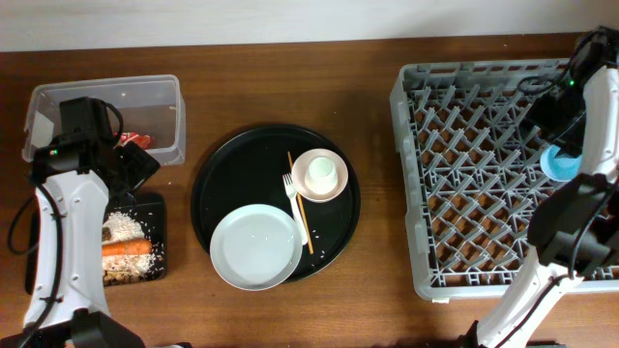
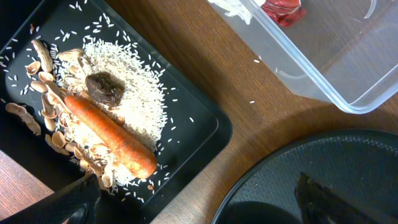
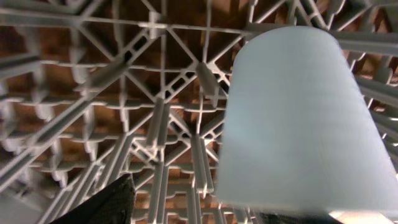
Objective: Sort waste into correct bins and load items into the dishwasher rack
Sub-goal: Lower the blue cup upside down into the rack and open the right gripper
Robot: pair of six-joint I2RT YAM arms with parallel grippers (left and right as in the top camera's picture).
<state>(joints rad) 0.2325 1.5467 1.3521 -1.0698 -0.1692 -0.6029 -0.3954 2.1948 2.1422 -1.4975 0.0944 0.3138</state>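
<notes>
Hanging over the right edge of the grey dishwasher rack (image 1: 484, 174), the right gripper (image 1: 563, 145) has the light blue cup (image 3: 298, 118) close beside its fingers, though I can't tell whether it actually grips the cup. The left gripper (image 2: 202, 205) is spread wide with nothing in it. It hovers by the shallow black tray (image 2: 202, 124) of rice (image 2: 134, 93), carrot (image 2: 109, 134) and peanut shells (image 2: 43, 81) near the desk's left edge.

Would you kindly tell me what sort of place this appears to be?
Likely a staged dish-clearing station, not a real kitchen: a grey dishwasher rack sits on a wooden table beside a round black tray holding a white plate, with a clear tub and a scrap-filled black tray.
</notes>
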